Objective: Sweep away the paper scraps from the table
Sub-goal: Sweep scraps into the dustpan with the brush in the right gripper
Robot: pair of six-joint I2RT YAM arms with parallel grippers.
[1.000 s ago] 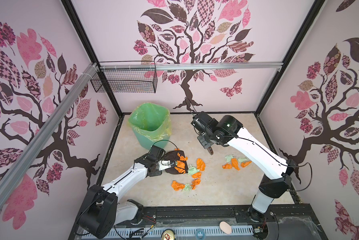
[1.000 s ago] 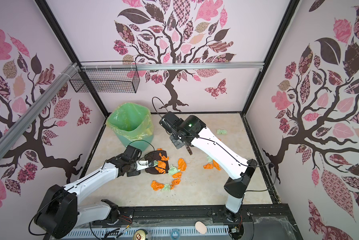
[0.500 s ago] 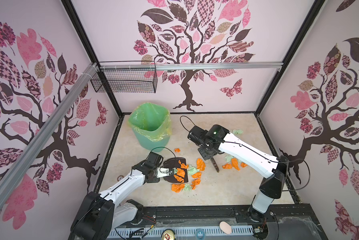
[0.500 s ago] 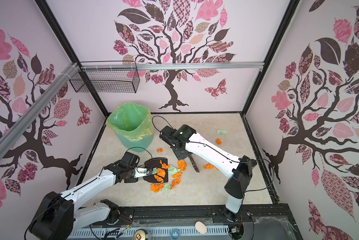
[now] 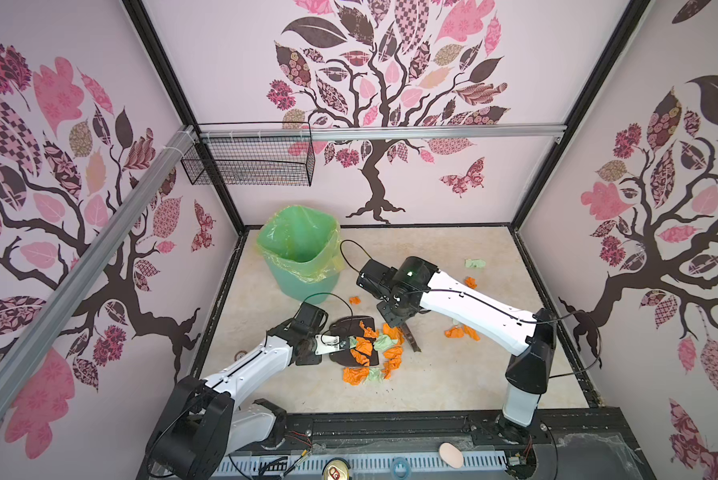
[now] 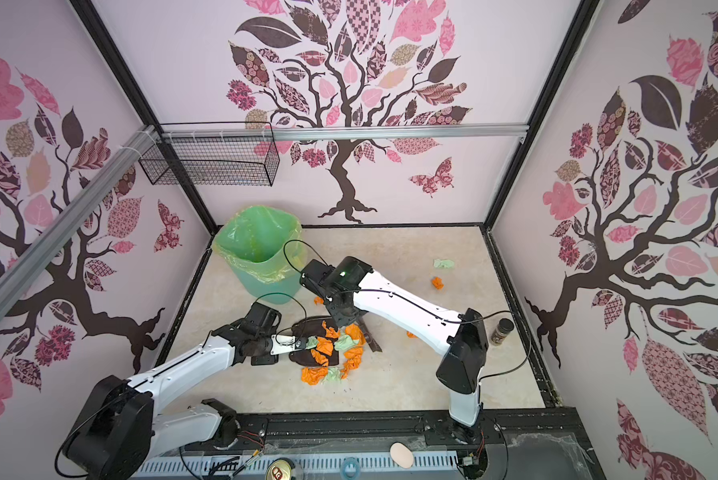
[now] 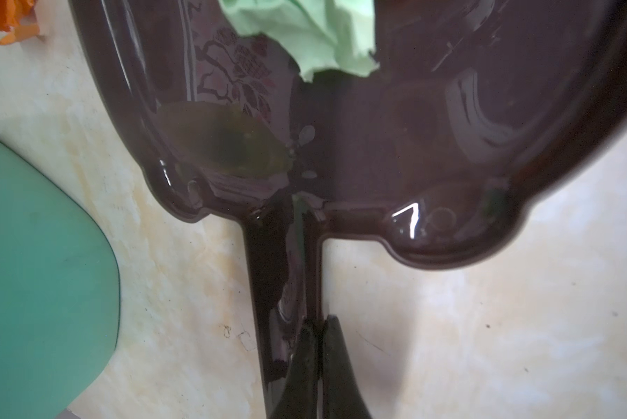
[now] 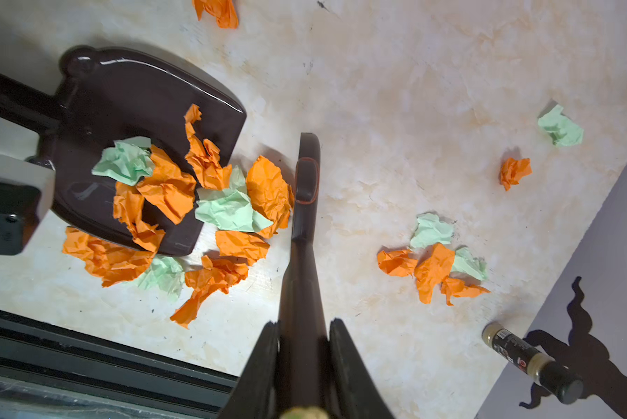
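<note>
- I see the beige marble-patterned table [image 5: 432, 257] with its black frame filling the floor of the pink, tree-papered booth.
- The mint-green plastic bin [image 5: 307, 278] with a yellow-green liner stands at the far left corner of the table.
- The glossy dark-brown plastic dustpan [image 8: 123, 101] lies flat near the table's middle. My left gripper [image 7: 319, 348] is clamped tight on its thin handle.
- The slim dark-brown brush [image 8: 304, 225] reaches down to the table just beside the pan's mouth. My right gripper [image 8: 302, 348] is squeezed around its handle.
- A small dark-capped bottle [image 8: 529, 362] stands by the right wall. The print on its dark label is too small for me to read.
- The paper scraps [image 8: 166, 188] are crumpled wads, bright orange and pale mint green.
  - The largest heap spills across the pan and the table around its mouth, touching the brush.
  - A second cluster [image 8: 433, 265] sits on the brush's other side.
  - Single wads [image 5: 470, 282] lie farther back and apart.
  - One orange wad [image 5: 354, 300] lies near the bin.
</note>
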